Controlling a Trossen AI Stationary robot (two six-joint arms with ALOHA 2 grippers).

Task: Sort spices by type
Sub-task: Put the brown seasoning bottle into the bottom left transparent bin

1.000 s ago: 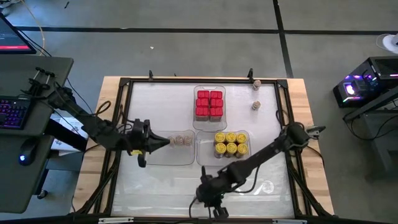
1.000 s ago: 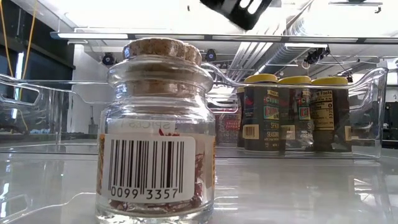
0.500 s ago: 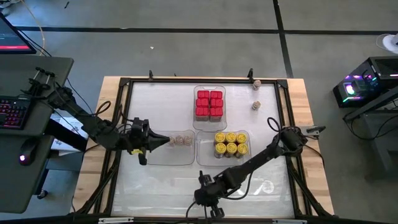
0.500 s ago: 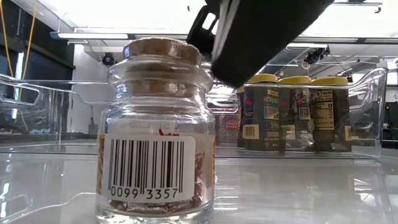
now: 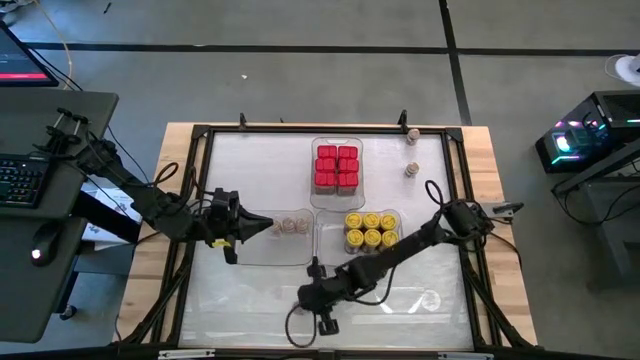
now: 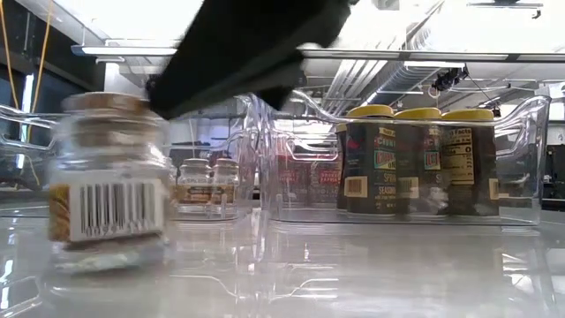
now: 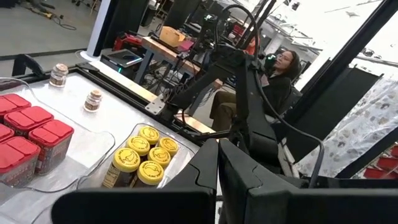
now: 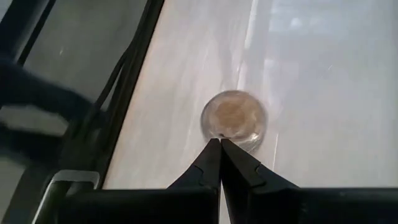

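Observation:
A cork-topped tan jar (image 6: 106,208) with a barcode label stands upright on the table near its near edge; from above it shows as a round cork (image 8: 233,121). My right gripper (image 8: 219,142) is shut and sits at this jar, low over the near-centre of the table (image 5: 312,297). My left gripper (image 5: 262,225) is shut and hovers at the left tray, pointing at the tan jars (image 5: 290,225) standing in it. Red boxes (image 5: 337,167) fill the far tray. Yellow-lidded jars (image 5: 370,230) stand in the right tray. Two loose tan jars (image 5: 411,133) (image 5: 411,170) stand far right. My right gripper meets the jar with its shut fingertips (image 8: 214,149) at the edge of the cork top (image 8: 222,134), coming slanting down from above. The jar stands upright with its base on the table (image 6: 106,265). Its blur in the low view shows it moving.
Three clear trays sit mid-table: far centre (image 5: 362,190), left (image 5: 300,255), right (image 5: 322,235). A black frame (image 5: 190,200) rims the table. Bare tabletop lies along the near edge and at the far left. A seated person (image 7: 283,68) shows beyond the table.
My right gripper has swung toward the table's left and slightly toward the far edge, dropping beside the jar's cork. The jar has slid along the table toward the left edge, staying upright. In the low view it has moved from centre to left, uncovering the trays behind.

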